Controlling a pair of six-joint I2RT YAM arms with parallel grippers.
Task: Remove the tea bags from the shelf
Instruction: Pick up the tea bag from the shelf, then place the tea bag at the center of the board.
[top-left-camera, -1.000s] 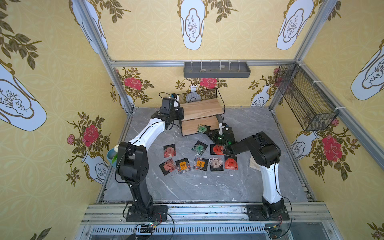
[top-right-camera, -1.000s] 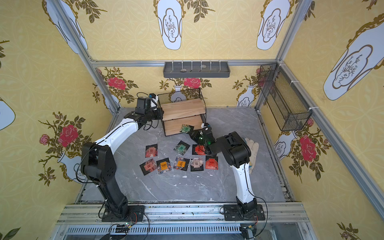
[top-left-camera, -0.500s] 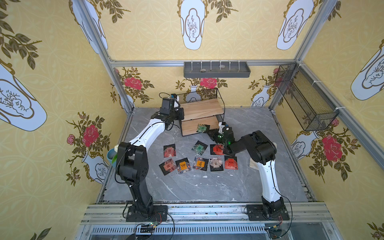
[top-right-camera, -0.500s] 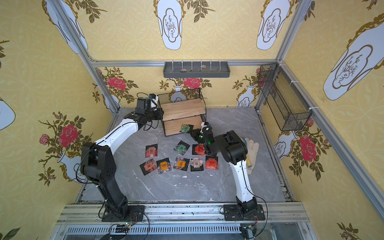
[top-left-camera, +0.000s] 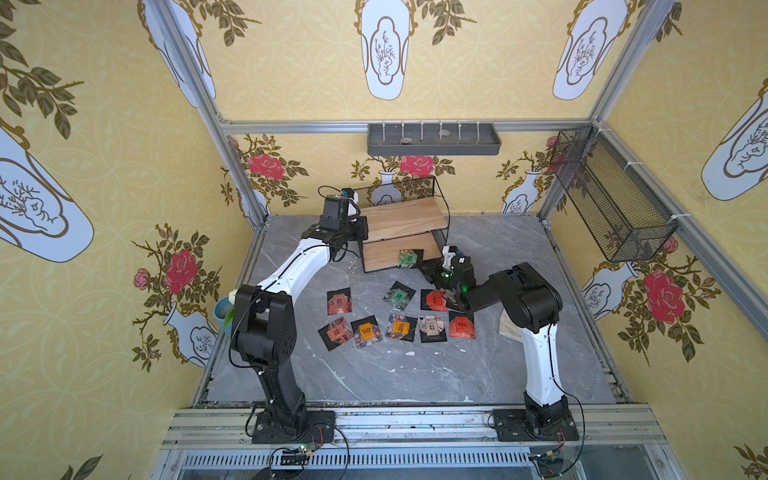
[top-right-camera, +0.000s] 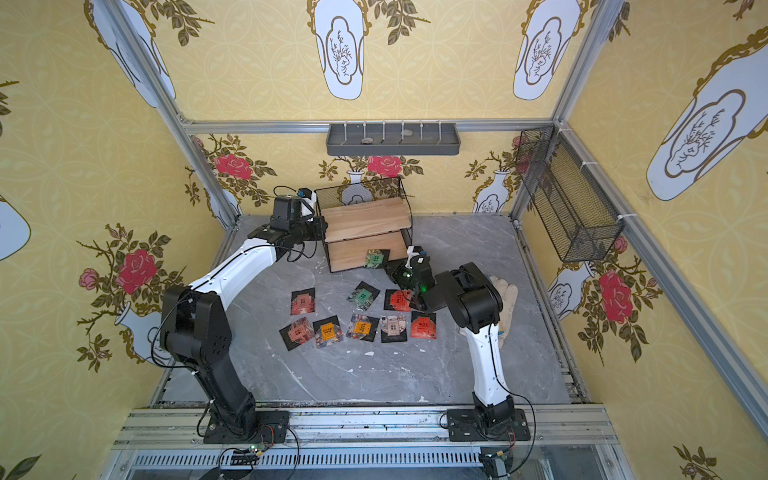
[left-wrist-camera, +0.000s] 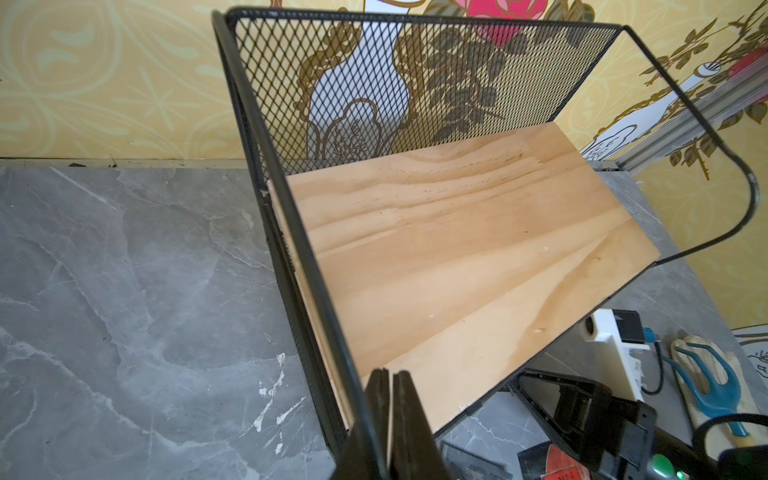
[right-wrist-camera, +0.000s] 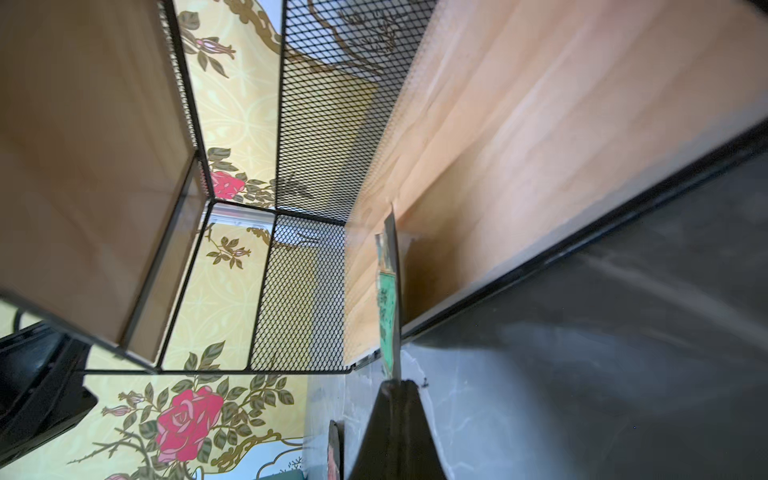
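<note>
- Tea bags (top-left-camera: 365, 331): eight counted, lying flat and face up in two loose rows on the grey surface (top-left-camera: 415, 374), near side of the shelf. Fronts are red, orange, green and beige. These are already off the shelf, so most of the job looks done.
- Green tea bag (top-left-camera: 408, 258): the only one seen on the shelf. It sits at the front right of the lower board, overhanging its lip. The right wrist view shows it edge-on (right-wrist-camera: 388, 291), one end gripped.
- Shelf (top-left-camera: 405, 216): far centre of the surface, mesh back toward the far wall. The upper board is bare. The lower board, where visible, holds only the green bag.
- Right claw (right-wrist-camera: 395, 384): clamped on the near edge of the green tea bag, low before the lower board. The overhanging edge is probably the easiest hold on so thin a sachet.
- Left claw (left-wrist-camera: 390, 399): fingers closed on the side wire, at the shelf's left front corner. It is likely placed to steady the light rack.
- Glove (top-right-camera: 505, 291): pale, lying on the surface at the right, behind the right arm. No part in the task.
- Outstanding: draw the green bag toward the near side and lay it with the rest.
</note>
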